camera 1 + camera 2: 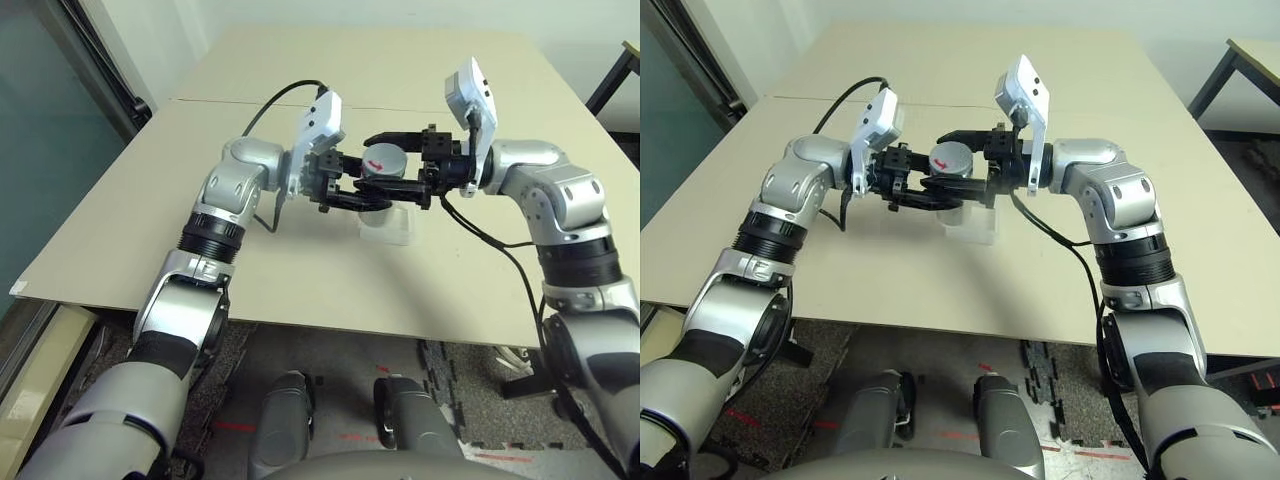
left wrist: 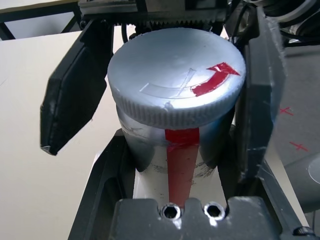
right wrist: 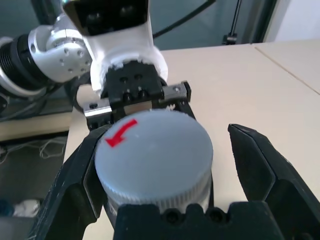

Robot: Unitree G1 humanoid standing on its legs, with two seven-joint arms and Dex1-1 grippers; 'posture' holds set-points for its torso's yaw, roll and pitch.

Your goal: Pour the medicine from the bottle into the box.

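Observation:
The bottle (image 1: pixel 384 163) is a silver-grey cylinder with a red stripe on its side and a round grey cap (image 2: pixel 170 85) bearing a red arrow. It hangs upright above the table, with my left gripper (image 1: pixel 362 197) shut on its body below the cap. My right gripper (image 3: pixel 165 137) comes from the opposite side and stands open around the cap; one finger (image 3: pixel 265 170) is clearly apart from the cap's rim, the other lies close against it. The box (image 1: pixel 386 226), small and transparent, sits on the table right under the bottle.
The beige table (image 1: pixel 300 270) stretches wide around both arms, with a seam running across it behind the grippers. A black cable (image 1: pixel 275 100) loops off the left wrist and another (image 1: pixel 490 240) hangs from the right one. A second table's corner (image 1: pixel 1255 50) shows at far right.

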